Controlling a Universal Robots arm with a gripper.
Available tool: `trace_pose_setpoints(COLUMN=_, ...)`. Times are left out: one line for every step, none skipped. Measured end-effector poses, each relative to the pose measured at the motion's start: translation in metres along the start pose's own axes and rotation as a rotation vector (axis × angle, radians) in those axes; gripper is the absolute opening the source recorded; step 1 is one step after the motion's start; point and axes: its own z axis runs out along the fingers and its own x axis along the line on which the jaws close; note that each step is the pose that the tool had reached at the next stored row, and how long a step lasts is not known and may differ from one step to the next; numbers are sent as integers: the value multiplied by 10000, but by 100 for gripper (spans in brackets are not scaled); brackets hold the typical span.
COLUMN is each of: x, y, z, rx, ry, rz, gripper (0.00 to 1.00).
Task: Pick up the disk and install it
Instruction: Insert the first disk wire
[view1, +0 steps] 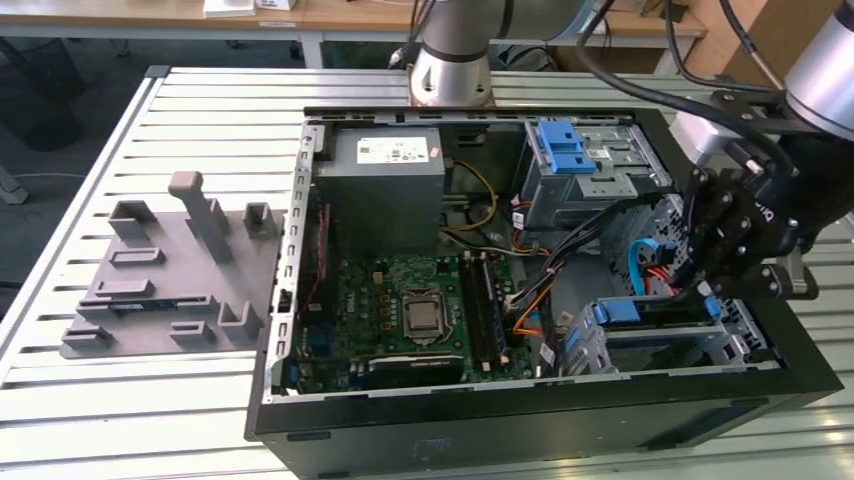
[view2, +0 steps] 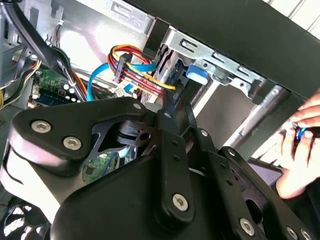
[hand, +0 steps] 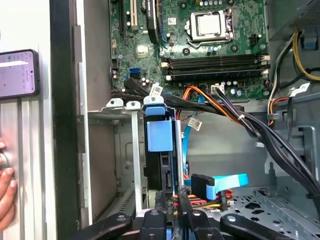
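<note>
**Position.** The gripper (view1: 697, 288) stands at the right edge of the exterior view, inside the open computer case (view1: 534, 430) on the counter (view1: 134, 420). It is lowered to the drive cage (view1: 721, 345) at the case's front corner.

**The disk.** The disk (view1: 654, 312) sits edge-on in that cage, with its blue bracket showing along the cage rails. In the first wrist view the gripper (hand: 171, 199) appears drawn close on the near edge of the disk (hand: 159, 134), pinching it. The seating depth cannot be read.

**Risks, as judged:**
- A blue data cable (hand: 225, 180) and a bundle of red, yellow and black wires (hand: 200, 202) lie just beside the gripper. Any sideways travel could snag them, drag a connector or wedge a wire between bracket and rail.
- The disk runs between narrow metal rails. A slight tilt in the grasp could jam the bracket, and further pushing would then load the plastic rather than seat it.
- Black cables (hand: 280, 145) cross the bay close to the arm's path.
- A person's hand (hand: 6, 192) rests outside the case wall, near the working corner. A sudden retreat of the arm could bring the two into contact.
</note>
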Motion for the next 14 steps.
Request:
trace_pose_setpoints(x=2, y=2, z=-37, rx=0, ry=1, rz=0, gripper=24)
trace_pose_setpoints(x=3, y=3, z=-64, rx=0, ry=1, rz=-1, gripper=24)
trace_pose_setpoints(x=3, y=3, z=-73, rx=1, ry=1, rz=-2, gripper=24)
trace_pose_setpoints(x=3, y=2, z=-73, rx=10, ry=-2, rz=-3, gripper=24)
trace_pose_setpoints(x=3, y=2, z=-72, rx=28, ry=-4, rz=-2, gripper=23)
trace_pose_setpoints(x=3, y=2, z=-73, rx=44, ry=-4, rz=-1, gripper=16)
trace_pose_setpoints(x=3, y=2, z=-74, rx=59, ry=-3, rz=0, gripper=11)
trace_pose_setpoints(x=3, y=3, z=-73, rx=74, ry=-5, rz=1, gripper=11)
trace_pose_setpoints(x=3, y=2, z=-74, rx=82, ry=-6, rz=1, gripper=11)
trace_pose_setpoints(x=3, y=2, z=-73, rx=82, ry=-6, rz=1, gripper=11)
trace_pose_setpoints(x=3, y=3, z=-73, rx=83, ry=-6, rz=2, gripper=11)
trace_pose_setpoints(x=3, y=3, z=-73, rx=83, ry=-6, rz=2, gripper=11)
trace_pose_setpoints(x=3, y=3, z=-74, rx=84, ry=-5, rz=2, gripper=11)
trace_pose_setpoints(x=3, y=3, z=-73, rx=84, ry=-5, rz=2, gripper=11)
